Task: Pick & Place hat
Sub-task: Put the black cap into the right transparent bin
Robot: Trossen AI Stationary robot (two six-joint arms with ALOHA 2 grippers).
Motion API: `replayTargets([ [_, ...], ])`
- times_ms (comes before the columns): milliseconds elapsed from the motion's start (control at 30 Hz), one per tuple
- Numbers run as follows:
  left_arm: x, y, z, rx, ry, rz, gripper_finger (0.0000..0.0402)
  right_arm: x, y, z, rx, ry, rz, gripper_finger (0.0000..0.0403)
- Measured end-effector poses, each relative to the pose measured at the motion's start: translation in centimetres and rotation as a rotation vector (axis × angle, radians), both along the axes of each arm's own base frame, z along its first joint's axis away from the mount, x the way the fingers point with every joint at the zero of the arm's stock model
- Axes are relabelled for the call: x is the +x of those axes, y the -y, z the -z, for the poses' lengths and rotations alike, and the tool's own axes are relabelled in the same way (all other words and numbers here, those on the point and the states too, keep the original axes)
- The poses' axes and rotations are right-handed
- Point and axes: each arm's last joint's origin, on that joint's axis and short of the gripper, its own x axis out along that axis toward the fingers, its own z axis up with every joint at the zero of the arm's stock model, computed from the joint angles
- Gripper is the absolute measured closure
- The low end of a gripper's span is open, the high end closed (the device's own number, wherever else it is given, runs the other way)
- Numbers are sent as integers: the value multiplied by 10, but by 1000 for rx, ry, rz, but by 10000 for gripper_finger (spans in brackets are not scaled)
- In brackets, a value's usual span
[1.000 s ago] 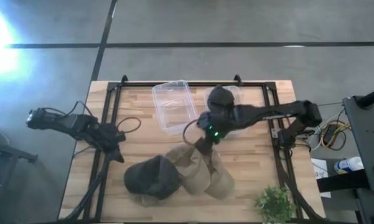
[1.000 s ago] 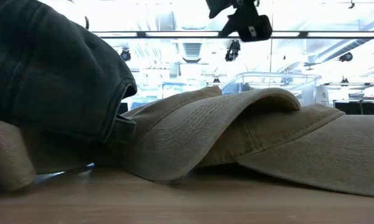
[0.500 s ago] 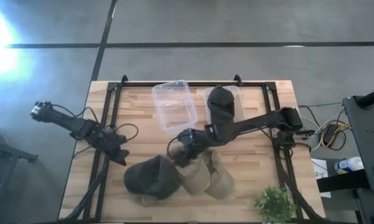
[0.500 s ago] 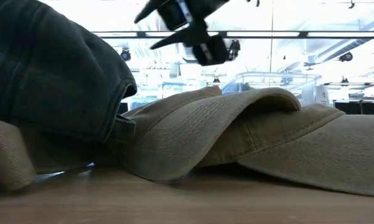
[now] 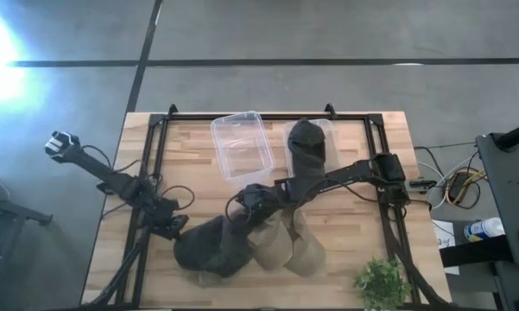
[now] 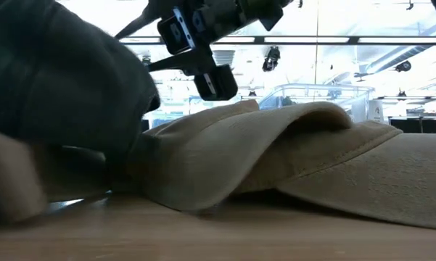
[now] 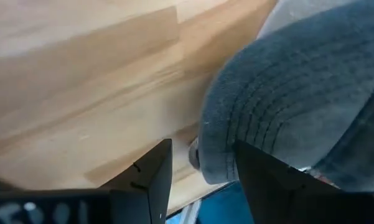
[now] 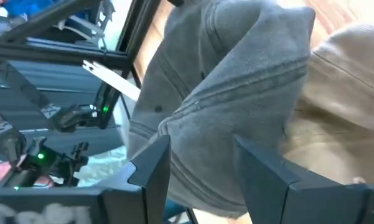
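Observation:
A dark grey hat [image 5: 212, 249] lies near the table's front edge, resting partly on two tan hats [image 5: 289, 246]. My left gripper [image 5: 177, 226] stands open at its left edge, with the hat's rim [image 7: 205, 152] between the fingers. My right gripper [image 5: 246, 206] reaches in from the right, open, just over the dark hat's far right side [image 8: 202, 106], and also shows in the low view [image 6: 203, 69]. Another dark hat [image 5: 308, 142] lies in a clear bin at the back. My left gripper comes slanting down from the table's left with its open fingers [image 7: 152, 177] on either side of the dark hat's rim. I cannot tell whether either finger touches it.
An empty clear bin [image 5: 242, 145] stands at the back, left of the bin with the hat [image 5: 328, 130]. A small green plant [image 5: 382, 281] stands at the front right corner. Black frame rails [image 5: 147, 173] run along the table's left and right sides.
My right gripper has swung from the bins toward the table's left and near edge, and down to the dark hat. My left gripper has gone toward the near edge and down to the hat's rim. The dark hat has stirred, most at its left.

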Motion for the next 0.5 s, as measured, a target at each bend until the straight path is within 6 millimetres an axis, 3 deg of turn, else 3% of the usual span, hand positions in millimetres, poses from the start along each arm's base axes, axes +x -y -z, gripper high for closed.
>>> replayTargets([
  [333, 18, 3, -4, 54, 280, -152, 232, -5, -6, 5, -19, -62, -12, 239],
  [500, 19, 3, -3, 79, 294, -155, 232, -11, -8, 13, -46, -147, -4, 239],
])
